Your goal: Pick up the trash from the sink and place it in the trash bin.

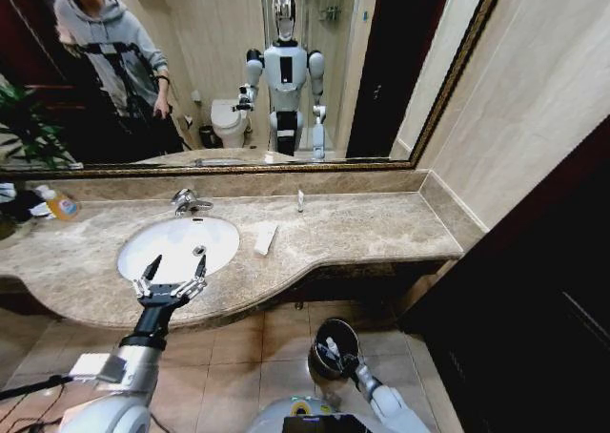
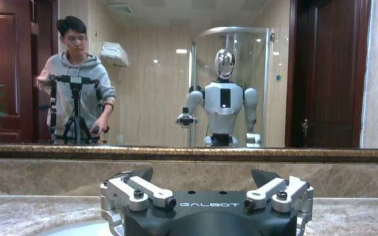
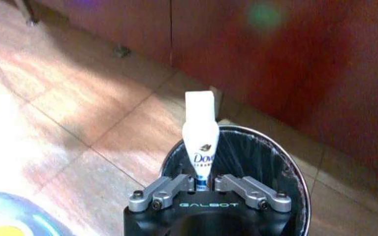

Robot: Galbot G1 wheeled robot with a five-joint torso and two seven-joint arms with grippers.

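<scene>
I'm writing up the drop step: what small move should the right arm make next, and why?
Probably open the right pincer. It is shut on the white-blue tube, held directly over the trash bin, so letting go should drop the tube inside. The left pincer hovers open over the sink.

Setting: a bathroom, of hotel or home kind. Beige marble counter ran along the far wall, with a white oval sink set in it at the left and a chrome faucet behind the basin. A large gilt-framed mirror hung above; in it stood reflected a white toilet and a curved glass shower enclosure. Walls were faced in beige tile, the floor in tan tile. Small toiletry bottles stood at the counter's far left.
</scene>
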